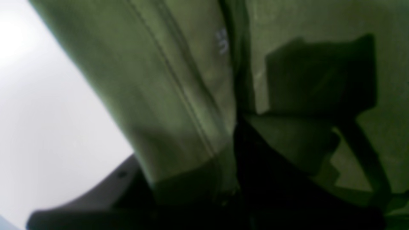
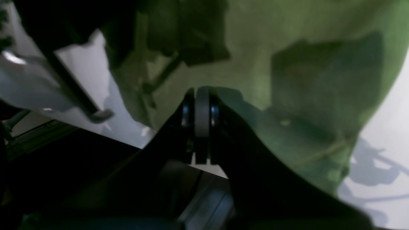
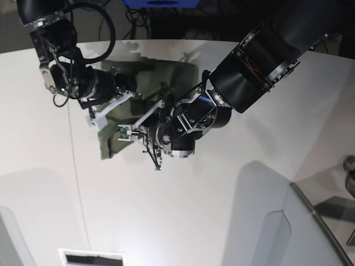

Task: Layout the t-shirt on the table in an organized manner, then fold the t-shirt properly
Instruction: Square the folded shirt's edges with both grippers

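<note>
We see the t-shirt point(image 3: 147, 91) lying folded on the white desk point(image 3: 222, 188) between both arms, toward its far edge. The right gripper point(image 2: 202, 95) has its fingers pressed together, tips against the green cloth. The left gripper point(image 3: 126, 134) sits at the shirt's near edge; its fingers point(image 1: 255, 150) pinch a fold of the t-shirt. Only the left wrist view shows a faint white print point(image 1: 222, 41) beside a seam.
</note>
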{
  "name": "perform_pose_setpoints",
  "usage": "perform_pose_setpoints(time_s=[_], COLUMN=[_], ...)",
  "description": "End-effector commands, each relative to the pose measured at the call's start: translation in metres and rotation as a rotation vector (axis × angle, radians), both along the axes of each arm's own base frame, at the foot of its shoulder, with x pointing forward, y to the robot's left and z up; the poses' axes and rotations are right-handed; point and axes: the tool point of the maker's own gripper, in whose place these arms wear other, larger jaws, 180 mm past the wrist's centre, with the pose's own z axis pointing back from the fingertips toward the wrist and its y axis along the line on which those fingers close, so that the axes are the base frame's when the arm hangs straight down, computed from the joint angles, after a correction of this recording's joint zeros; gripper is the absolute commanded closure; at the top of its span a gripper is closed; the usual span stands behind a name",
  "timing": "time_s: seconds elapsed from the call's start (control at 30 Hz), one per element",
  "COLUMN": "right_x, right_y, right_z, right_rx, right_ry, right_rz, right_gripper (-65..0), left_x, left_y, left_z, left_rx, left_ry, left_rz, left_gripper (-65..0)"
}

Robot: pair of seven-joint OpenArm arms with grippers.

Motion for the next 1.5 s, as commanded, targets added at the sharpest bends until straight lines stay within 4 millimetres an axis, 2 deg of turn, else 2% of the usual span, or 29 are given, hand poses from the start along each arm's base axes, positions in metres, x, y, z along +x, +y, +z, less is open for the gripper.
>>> perform_pose_setpoints(time_s=[0.0, 0.13, 0.3, 0.33, 0.47, 0.57, 0.67, 0.73, 0.83, 0.9, 1.03, 1.07, 1.1, 1.13, 1.2, 1.23, 1.3, 1.47], right_x=[0.006, 0.0, 0.003, 0.003, 0.002, 0.002, 0.002, 0.002, 0.003, 0.004, 0.008, 0.01, 0.013, 0.018, 0.024, 0.026, 0.027, 0.01], right_y=[-0.004, -0.009, -0.01, -0.011, -0.012, -0.012, -0.012, -0.012, -0.012, -0.012, -0.011, -0.008, -0.006, -0.002, 0.004, 0.006, 0.001, -0.007], right_z=[0.002, -0.013, -0.014, -0.014, -0.015, -0.015, -0.015, -0.015, -0.015, -0.014, -0.011, -0.006, 0.0, 0.009, 0.029, 0.036, 0.04, 0.029], right_rx=[0.001, -0.016, -0.019, -0.021, -0.023, -0.024, -0.024, -0.024, -0.024, -0.023, -0.022, -0.018, -0.012, -0.002, 0.019, 0.023, 0.013, -0.006], right_ry=[-0.012, 0.032, 0.031, 0.031, 0.034, 0.035, 0.034, 0.034, 0.032, 0.029, 0.016, 0.001, -0.02, -0.051, -0.107, -0.126, -0.141, -0.104], right_rz=[-0.008, -0.02, -0.02, -0.02, -0.021, -0.021, -0.022, -0.022, -0.022, -0.021, -0.018, -0.011, -0.005, 0.001, 0.017, 0.017, 0.022, 0.02], right_gripper=[0.0, 0.0, 0.0, 0.0, 0.0, 0.0, 0.0, 0.0, 0.0, 0.0, 0.0, 0.0, 0.0, 0.0, 0.0, 0.0, 0.0, 0.0], left_x=[0.006, 0.011, 0.026, 0.031, 0.046, 0.057, 0.068, 0.076, 0.087, 0.095, 0.102, 0.097, 0.089, 0.079, 0.052, 0.036, 0.01, -0.05], left_y=[-0.001, 0.0, 0.0, 0.002, 0.006, 0.007, 0.007, 0.004, -0.002, -0.01, 0.001, 0.006, 0.013, 0.017, 0.023, 0.028, 0.037, 0.049], left_z=[0.006, 0.009, 0.02, 0.022, 0.033, 0.042, 0.052, 0.06, 0.078, 0.101, 0.14, 0.144, 0.146, 0.142, 0.131, 0.121, 0.105, 0.075], left_rx=[-0.005, -0.001, 0.002, 0.013, 0.046, 0.043, 0.039, 0.035, 0.011, -0.049, -0.068, -0.076, -0.083, -0.09, -0.118, -0.12, -0.123, -0.174], left_ry=[-0.01, -0.019, -0.053, -0.062, -0.098, -0.121, -0.145, -0.165, -0.205, -0.25, -0.333, -0.343, -0.35, -0.344, -0.314, -0.291, -0.247, -0.132], left_rz=[-0.004, -0.004, -0.004, -0.002, 0.004, 0.01, 0.013, 0.012, 0.007, 0.026, 0.144, 0.171, 0.191, 0.202, 0.217, 0.223, 0.24, 0.273], left_gripper=[0.0, 0.0, 0.0, -3.6, -31.4, -49.2, -58.7, -60.4, -60.2, -60.2, -58.7, -54.8, -47.2, -38.2, -10.4, 0.0, 0.0, 0.0])
